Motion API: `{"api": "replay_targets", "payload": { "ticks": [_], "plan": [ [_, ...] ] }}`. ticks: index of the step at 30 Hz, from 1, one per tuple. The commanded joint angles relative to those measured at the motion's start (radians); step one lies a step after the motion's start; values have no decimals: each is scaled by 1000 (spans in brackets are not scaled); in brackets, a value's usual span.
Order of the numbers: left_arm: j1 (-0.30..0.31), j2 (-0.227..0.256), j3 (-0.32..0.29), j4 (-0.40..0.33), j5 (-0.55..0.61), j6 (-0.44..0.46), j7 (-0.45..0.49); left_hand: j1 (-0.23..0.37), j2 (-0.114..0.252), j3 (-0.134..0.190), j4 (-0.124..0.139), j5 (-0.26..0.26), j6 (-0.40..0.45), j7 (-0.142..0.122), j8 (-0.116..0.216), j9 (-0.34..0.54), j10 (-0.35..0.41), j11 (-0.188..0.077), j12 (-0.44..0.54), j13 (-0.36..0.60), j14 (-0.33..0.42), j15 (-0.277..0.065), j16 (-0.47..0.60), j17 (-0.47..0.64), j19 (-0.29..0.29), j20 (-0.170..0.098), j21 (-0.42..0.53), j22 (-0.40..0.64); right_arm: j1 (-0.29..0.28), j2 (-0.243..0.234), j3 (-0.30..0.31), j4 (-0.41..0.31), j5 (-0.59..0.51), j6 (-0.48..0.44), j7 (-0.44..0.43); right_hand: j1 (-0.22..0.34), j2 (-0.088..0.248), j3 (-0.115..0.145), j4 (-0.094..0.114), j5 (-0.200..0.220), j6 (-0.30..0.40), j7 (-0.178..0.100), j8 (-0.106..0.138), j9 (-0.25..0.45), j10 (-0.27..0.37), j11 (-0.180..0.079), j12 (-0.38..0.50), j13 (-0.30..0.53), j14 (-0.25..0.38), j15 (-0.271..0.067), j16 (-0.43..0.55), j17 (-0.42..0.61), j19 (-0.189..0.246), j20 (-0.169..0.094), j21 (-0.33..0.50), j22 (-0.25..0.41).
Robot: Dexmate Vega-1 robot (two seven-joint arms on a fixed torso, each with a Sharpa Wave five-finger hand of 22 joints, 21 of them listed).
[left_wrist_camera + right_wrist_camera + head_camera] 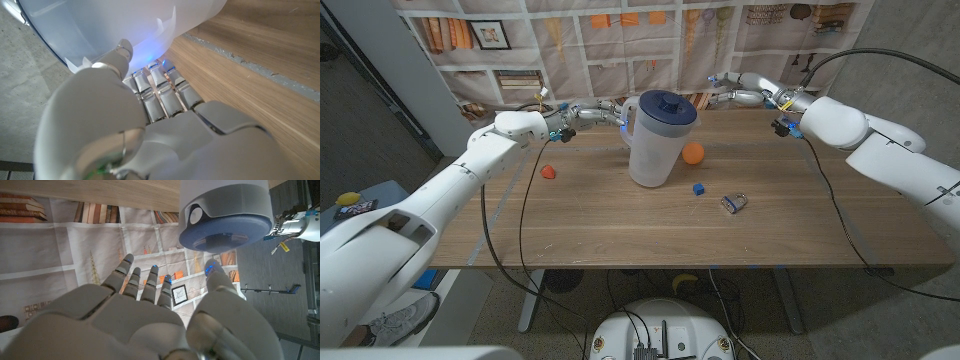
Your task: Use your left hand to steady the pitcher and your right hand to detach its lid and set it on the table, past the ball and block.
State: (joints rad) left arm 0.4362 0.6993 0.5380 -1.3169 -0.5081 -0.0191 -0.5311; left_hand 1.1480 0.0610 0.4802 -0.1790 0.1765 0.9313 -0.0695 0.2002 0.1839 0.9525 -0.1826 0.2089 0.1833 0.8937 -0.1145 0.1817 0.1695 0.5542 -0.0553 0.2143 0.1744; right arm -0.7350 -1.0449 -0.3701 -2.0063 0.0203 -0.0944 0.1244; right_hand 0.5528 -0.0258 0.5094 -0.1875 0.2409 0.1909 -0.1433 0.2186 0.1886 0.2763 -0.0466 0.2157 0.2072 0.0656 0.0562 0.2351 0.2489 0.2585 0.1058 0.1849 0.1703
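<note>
A translucent white pitcher (653,150) with a dark blue lid (667,106) stands upright at the table's middle back. My left hand (592,113) reaches in from the left, its fingertips at the pitcher's handle (624,128). In the left wrist view its fingers (160,95) are bent and nearly closed at the pitcher's handle, the thumb opposite them. My right hand (732,94) hovers to the right of the lid, clear of it. In the right wrist view the fingers (145,282) are spread, with the lid (225,222) ahead. An orange ball (693,153) and a small blue block (699,188) lie right of the pitcher.
A small red object (549,171) lies left of the pitcher, and a padlock-like metal piece (734,203) sits in front of the block. A bookshelf-print backdrop (620,40) hangs behind the wooden table (620,230). Cables trail over both table ends.
</note>
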Motion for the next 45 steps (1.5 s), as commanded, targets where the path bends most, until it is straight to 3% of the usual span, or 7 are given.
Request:
{"api": "replay_targets", "payload": {
  "ticks": [1, 13, 23, 45],
  "plan": [
    [14, 17, -6, -33, -4, 19, 6, 29, 37, -3, 2, 5, 16, 5, 2, 4, 31, -26, 5, 6, 16, -128, 8, 6, 7, -131, -1, 2, 80, 3, -32, -12, -67, 32, 96, 10, -3, 4, 3, 4, -4, 1, -3, 3, -3, 3, -3, 6, -4, 6, 1, 4, -1, 6, 0, 1],
    [9, 19, -4, -35, -4, 24, 1, 30, 38, -6, 2, 5, 22, 3, 3, 5, 36, -26, 5, 7, 21, -128, 10, 7, 7, -131, -1, 2, 183, 33, -80, 8, -119, 46, 203, 1, -37, -14, 13, -10, 6, 3, 0, 5, 12, 4, 3, 9, 7, 8, 11, 10, 3, 14, 4, 2],
    [-22, 6, 9, -12, 8, 20, -21, 33, 38, -9, 2, 6, 19, 4, 1, 5, 39, -26, 4, 7, 22, -128, 8, 7, 6, -131, -2, 2, 264, 64, -117, 34, -139, 56, 295, 25, -29, -9, 13, -11, 21, -1, 6, 7, 35, -3, 12, 13, 29, -9, 23, 15, 28, 12, 13, 1],
    [-63, -13, 29, 33, 25, 8, -63, 23, 25, -15, 5, 7, -18, 5, -12, 6, 2, -26, -15, 7, -11, -122, -8, 0, -11, -122, -10, 2, 391, 128, -200, 89, -193, 59, 439, 69, -23, 0, 9, -8, 7, -3, 1, 8, 48, -11, 15, 19, 48, -30, 36, 20, 36, 12, 12, 1]
  ]
}}
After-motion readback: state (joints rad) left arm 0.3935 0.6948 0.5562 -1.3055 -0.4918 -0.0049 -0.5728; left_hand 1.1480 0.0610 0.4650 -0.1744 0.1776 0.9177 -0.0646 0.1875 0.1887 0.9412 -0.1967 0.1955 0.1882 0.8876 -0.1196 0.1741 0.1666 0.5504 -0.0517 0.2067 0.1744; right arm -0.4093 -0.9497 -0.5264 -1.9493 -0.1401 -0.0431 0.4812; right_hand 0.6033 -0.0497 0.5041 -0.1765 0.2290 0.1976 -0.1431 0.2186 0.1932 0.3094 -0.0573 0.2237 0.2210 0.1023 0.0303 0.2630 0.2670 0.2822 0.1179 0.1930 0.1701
